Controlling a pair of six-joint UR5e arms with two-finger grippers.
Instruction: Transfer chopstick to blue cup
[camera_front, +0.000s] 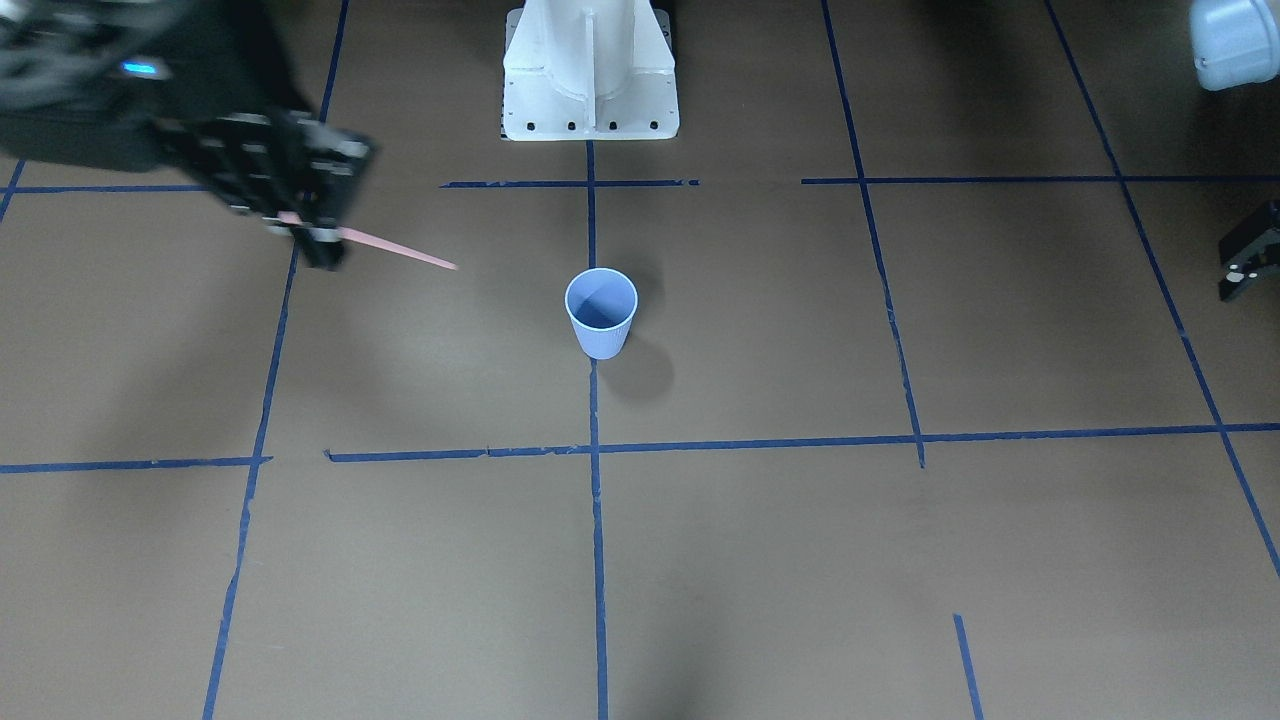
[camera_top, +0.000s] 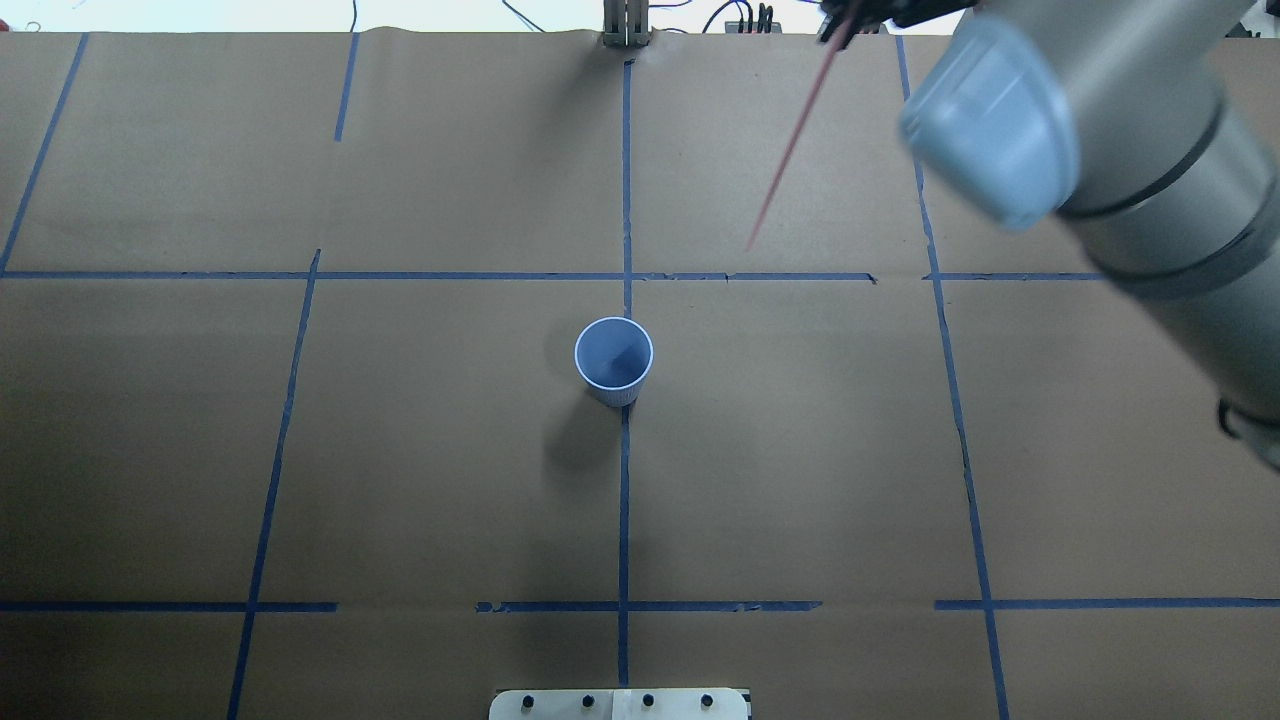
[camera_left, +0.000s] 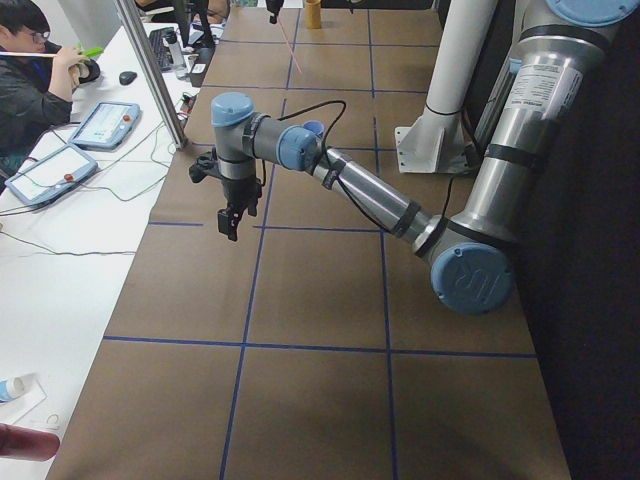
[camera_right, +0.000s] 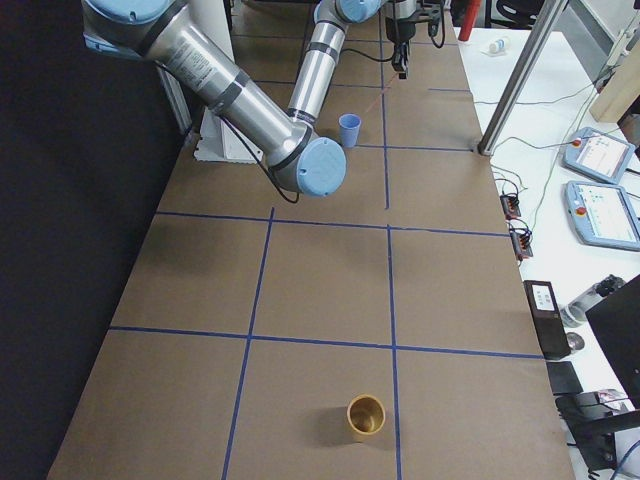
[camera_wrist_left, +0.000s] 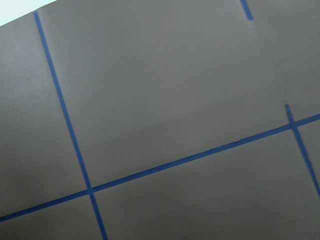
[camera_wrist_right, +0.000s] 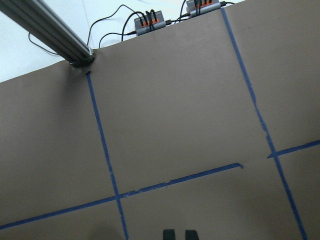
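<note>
Pink chopstick (camera_front: 395, 250) is clamped in the right gripper (camera_front: 318, 240), slanting down past its fingers toward the cup (camera_front: 600, 315) well apart from them, a carry likely needing tip-over-rim alignment next; the left gripper is open and empty.

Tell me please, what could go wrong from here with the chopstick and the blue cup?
1. The right end effector holds the chopstick near one end, tilted; it might swivel or slip.
2. The blue cup stands free with a narrow mouth; the long tip could strike the rim and tip it.
</note>
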